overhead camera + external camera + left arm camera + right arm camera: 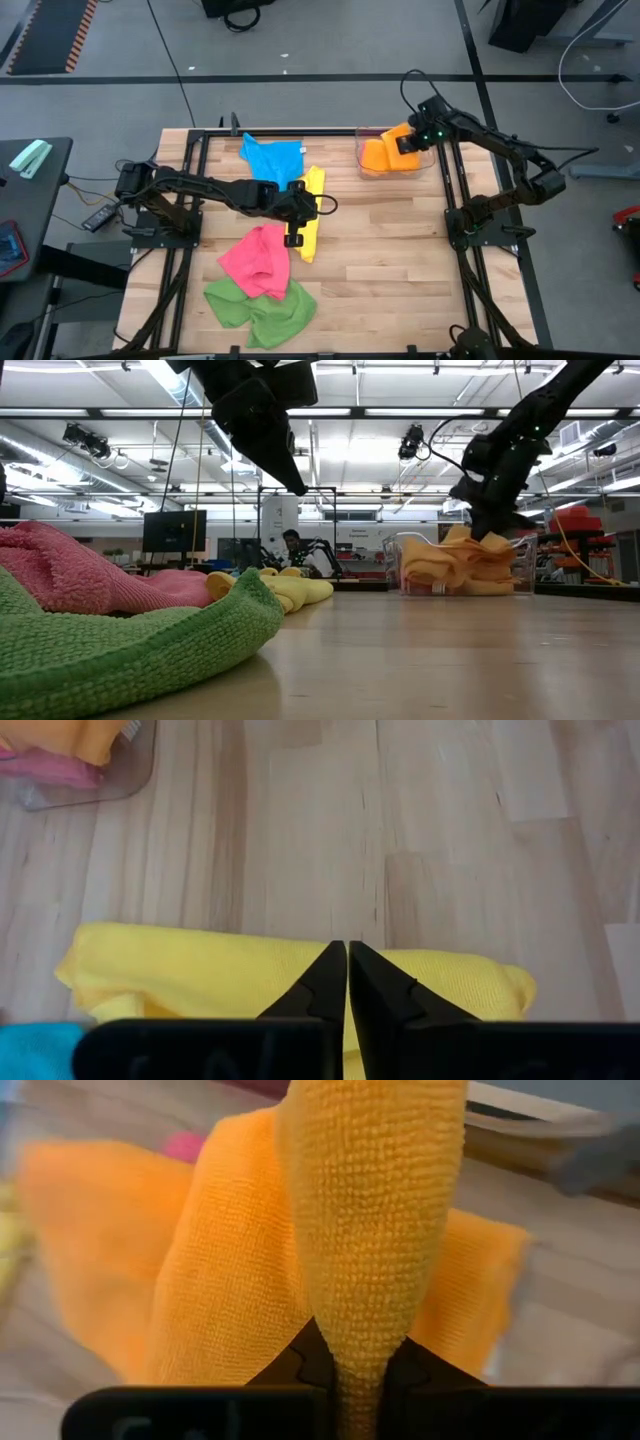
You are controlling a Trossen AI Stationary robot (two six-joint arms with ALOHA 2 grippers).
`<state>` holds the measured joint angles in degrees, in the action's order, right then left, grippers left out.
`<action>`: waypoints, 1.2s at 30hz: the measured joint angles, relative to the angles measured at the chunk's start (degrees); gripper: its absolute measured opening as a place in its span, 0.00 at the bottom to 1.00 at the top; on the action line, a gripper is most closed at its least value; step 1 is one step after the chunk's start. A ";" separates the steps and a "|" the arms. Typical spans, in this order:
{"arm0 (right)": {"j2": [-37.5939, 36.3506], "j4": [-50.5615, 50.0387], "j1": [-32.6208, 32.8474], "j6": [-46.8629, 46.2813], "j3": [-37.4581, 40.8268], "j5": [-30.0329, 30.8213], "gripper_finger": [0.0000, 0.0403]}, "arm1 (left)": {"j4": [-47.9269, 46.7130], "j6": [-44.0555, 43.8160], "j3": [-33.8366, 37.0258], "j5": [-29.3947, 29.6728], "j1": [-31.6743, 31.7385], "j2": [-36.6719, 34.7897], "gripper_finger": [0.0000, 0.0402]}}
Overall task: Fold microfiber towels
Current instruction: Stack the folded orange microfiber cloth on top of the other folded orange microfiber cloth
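Right now my right gripper [408, 143] reaches to one o'clock, pinched on the orange towel [385, 153] over the clear bin [361, 133]. My left gripper [294, 240] hangs shut, empty, above the yellow towel [312, 215] at centre.

Ceiling strip lights [330, 412] glare bright behind my arms, which show as silhouettes from table height. The green towel [120, 650] nearest there blurs. My right wrist's edges smear.
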<state>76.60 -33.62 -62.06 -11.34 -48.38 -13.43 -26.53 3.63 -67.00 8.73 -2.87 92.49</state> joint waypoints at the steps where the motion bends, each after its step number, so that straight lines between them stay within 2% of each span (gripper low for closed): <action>1: 0.00 -0.67 0.00 0.21 0.00 0.86 0.09 | -0.03 0.09 0.00 0.00 0.00 0.00 0.06; 6: 0.00 -2.93 1.60 1.34 0.00 3.06 0.16 | -0.26 0.54 0.00 0.00 0.00 0.00 0.03; 14: 0.00 -3.73 3.31 1.91 0.00 8.26 0.43 | -0.42 0.82 0.00 0.00 0.00 0.00 0.05; 19: 0.00 -8.00 2.46 1.99 -2.36 9.46 0.54 | -0.43 0.34 0.00 0.00 0.00 0.00 0.05; 25: 0.00 -15.56 3.31 2.50 -10.70 14.00 0.57 | -1.08 0.00 0.00 0.00 0.00 0.00 0.03; 28: 0.00 -19.44 5.58 5.46 -14.94 14.18 0.57 | -2.00 -0.03 0.00 0.00 0.00 0.00 0.04; 31: 0.04 -19.25 9.95 9.26 -15.45 14.37 0.57 | -1.99 -0.05 0.00 0.00 0.00 0.00 0.07; 36: 3.58 -15.84 13.88 9.20 -13.62 21.49 0.57 | -1.43 -0.05 -0.31 -0.01 0.09 0.00 0.06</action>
<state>80.18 -49.45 -48.18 -2.14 -62.00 8.07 -27.97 3.58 -67.32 8.72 -2.79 92.49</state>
